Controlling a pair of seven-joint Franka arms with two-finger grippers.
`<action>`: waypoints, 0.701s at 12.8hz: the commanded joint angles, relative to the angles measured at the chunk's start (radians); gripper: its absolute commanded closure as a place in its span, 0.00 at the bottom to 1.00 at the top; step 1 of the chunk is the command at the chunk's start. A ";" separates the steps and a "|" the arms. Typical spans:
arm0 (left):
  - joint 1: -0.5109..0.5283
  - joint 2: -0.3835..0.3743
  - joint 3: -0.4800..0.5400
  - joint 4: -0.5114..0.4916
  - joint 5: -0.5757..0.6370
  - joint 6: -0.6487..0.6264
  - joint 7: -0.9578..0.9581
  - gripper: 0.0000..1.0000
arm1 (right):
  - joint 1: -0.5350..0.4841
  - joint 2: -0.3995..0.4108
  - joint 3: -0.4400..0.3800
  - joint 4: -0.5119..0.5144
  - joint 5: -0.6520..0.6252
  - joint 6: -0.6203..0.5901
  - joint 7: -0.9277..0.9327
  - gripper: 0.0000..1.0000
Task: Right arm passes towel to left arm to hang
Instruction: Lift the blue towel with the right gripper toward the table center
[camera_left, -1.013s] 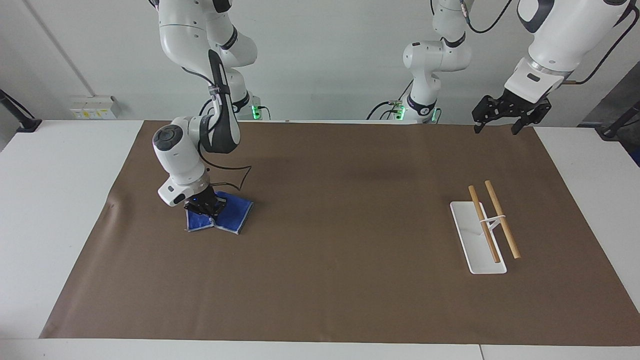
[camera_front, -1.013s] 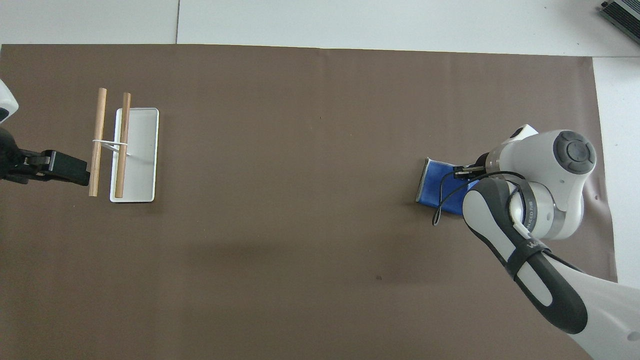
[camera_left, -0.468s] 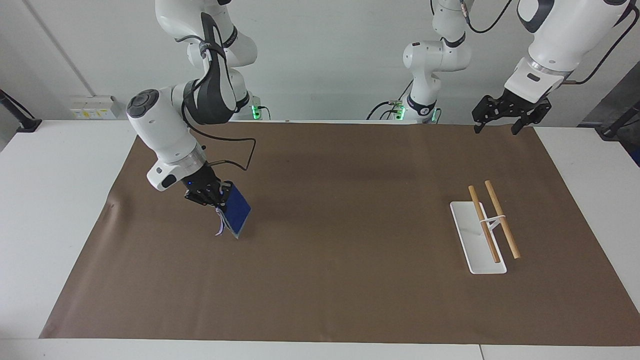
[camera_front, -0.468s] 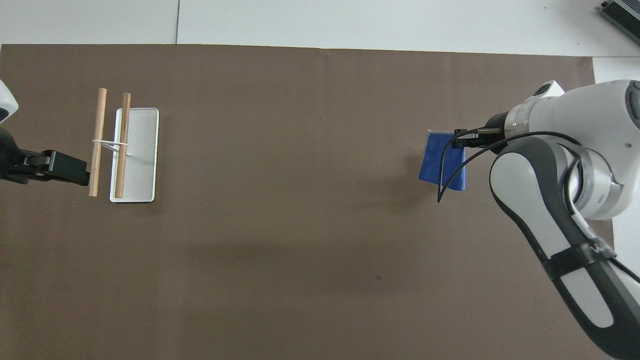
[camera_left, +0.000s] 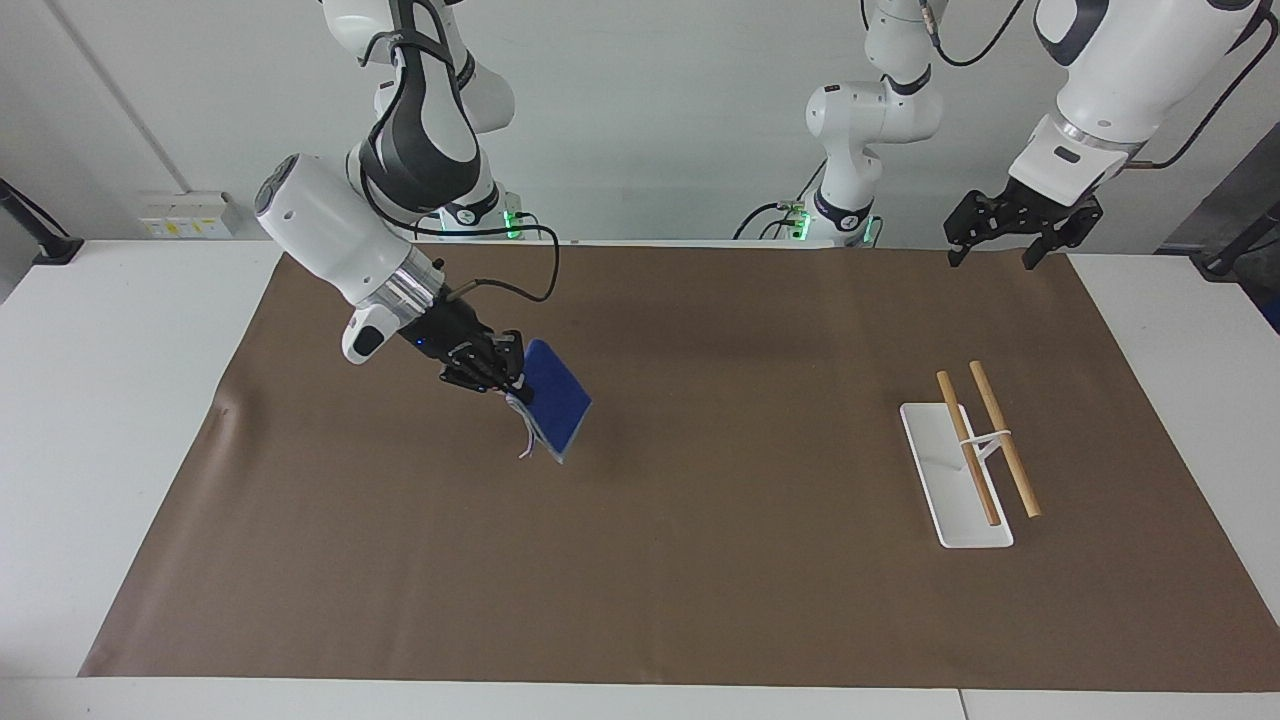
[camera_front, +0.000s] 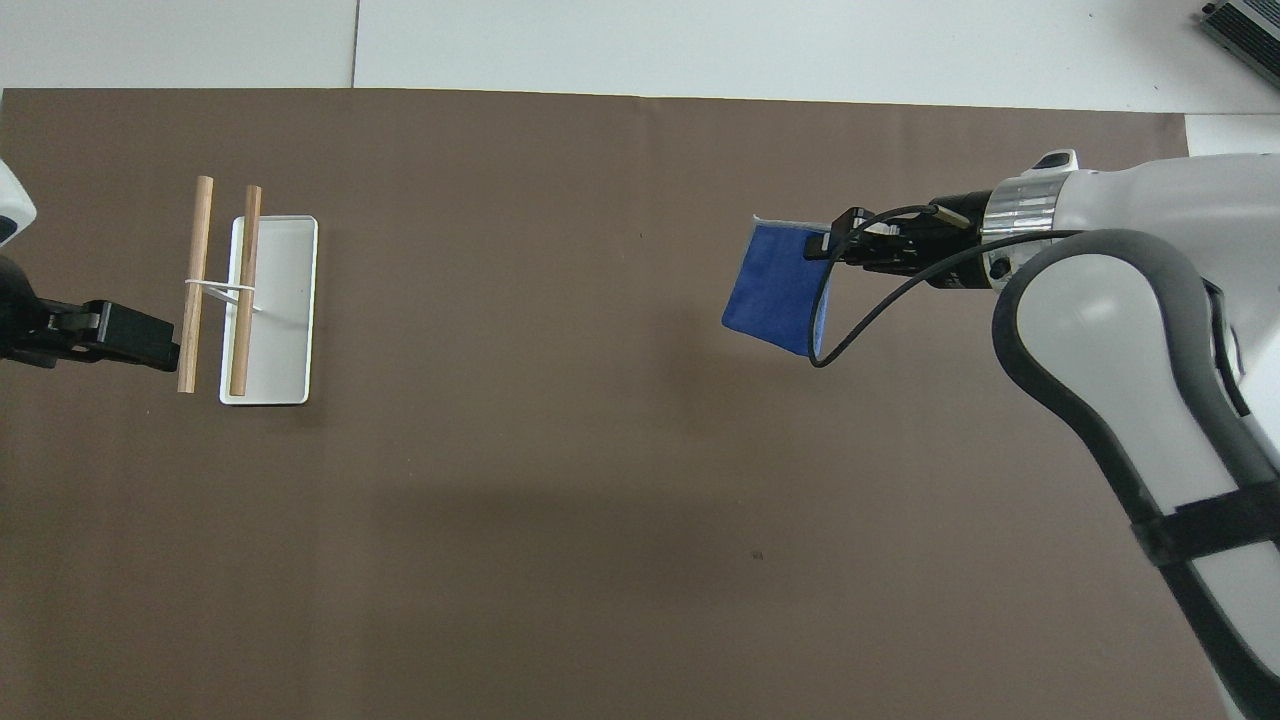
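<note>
Hanging in the air over the brown mat, the towel dangles from the right gripper, whose fingers are clamped on one of its edges so the blue cloth tilts down and away from them, clear of the bench. The right arm reaches in from its own end, its black cable looping above the wrist. The left gripper hangs with its fingers spread wide and holding nothing, over the mat's edge at the left arm's end, while the left arm waits. Below those spread fingers and farther from the robots stands the rack, a white tray carrying two wooden rods, well apart from the towel.
</note>
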 joint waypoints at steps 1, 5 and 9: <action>-0.002 -0.030 0.005 -0.032 0.012 -0.005 0.006 0.00 | -0.014 -0.018 0.042 -0.001 0.178 -0.016 0.015 1.00; -0.002 -0.030 0.005 -0.032 0.012 -0.005 0.006 0.00 | 0.006 -0.038 0.089 -0.013 0.429 -0.004 0.005 1.00; -0.021 -0.030 0.000 -0.034 0.012 0.001 -0.001 0.00 | 0.020 -0.074 0.089 -0.080 0.661 0.016 -0.079 1.00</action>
